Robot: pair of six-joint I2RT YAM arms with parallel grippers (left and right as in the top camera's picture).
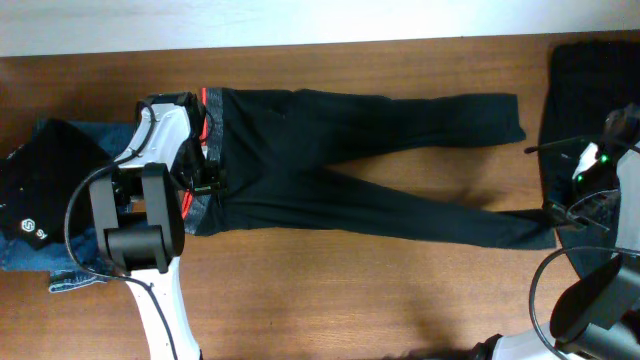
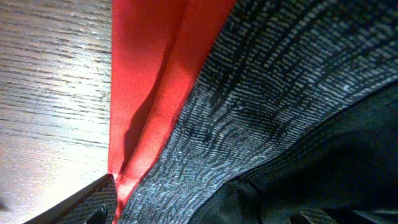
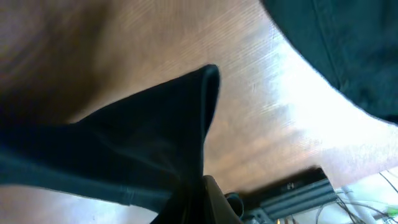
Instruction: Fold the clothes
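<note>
One table (image 1: pixel 350 300) is carrying everything. One pair of black trousers (image 1: pixel 330 150) is lying spread on it, showing two legs and one waistband (image 1: pixel 206 115). Three further garments are lying around the black trousers. One pair of blue denim jeans (image 1: pixel 65 278) and one printed black garment (image 1: pixel 45 180) are lying beyond the waistband end, and one plain black garment (image 1: pixel 590 80) beyond the leg ends. Two robot arms are standing by the black trousers, the left arm (image 1: pixel 150 215) at the waistband end and the right arm (image 1: pixel 600 295) at the leg ends.
</note>
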